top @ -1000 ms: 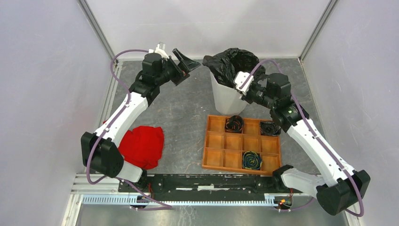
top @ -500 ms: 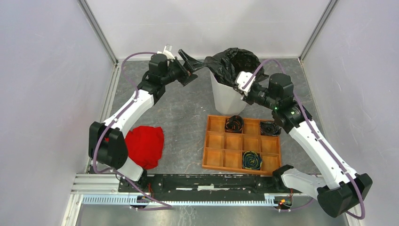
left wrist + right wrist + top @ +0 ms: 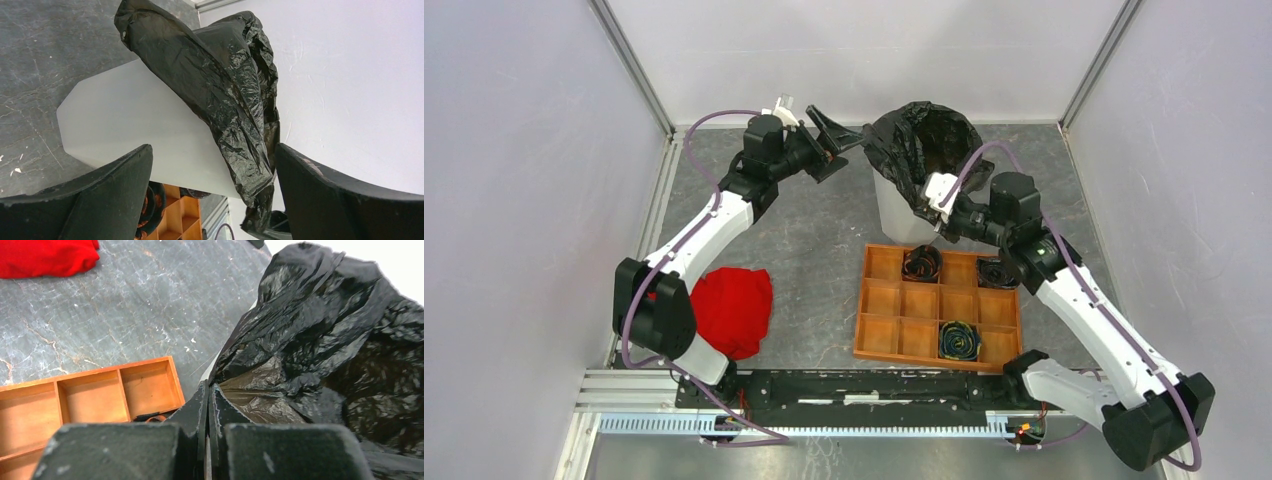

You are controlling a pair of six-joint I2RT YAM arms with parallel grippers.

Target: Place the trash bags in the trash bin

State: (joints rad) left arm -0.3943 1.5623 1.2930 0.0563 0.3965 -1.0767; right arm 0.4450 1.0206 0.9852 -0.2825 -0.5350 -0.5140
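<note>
A: Quick, L to R: what's changed?

B: Crumpled red cloth [image 3: 729, 310] far L, same spot, not in play. L arm has swung in twd the bin. The left gripper [image 3: 212, 150] is now just beside the bag's L edge, fingers spread wide, nothing between them.

A: And the bag?

B: Crinkled glossy black plastic trash bag [image 3: 919, 135] sits in the mouth of the tall translucent white faceted plastic trash bin [image 3: 899, 210]. Its top is bunched above the rim and part is draped down the outer wall.

A: R side?

B: The right gripper [image 3: 209, 405] has slid lower along the near-R rim, fingers pressed together. Looks like a pinch on the bag's hem, w/ thin brownish film stretched right by the tips. The bag's near edge hangs lower than a sec ago.

A: Meaning?

B: My read: R is tugging its side down and L is abt to take the opposite edge. Bag's in, not seated yet.

A: Anything else?

B: Flat orange-brown compartment tray [image 3: 894, 335] near the bin, three dark rolls [image 3: 959, 340] in it, unmoved. Prob more bags.
</note>
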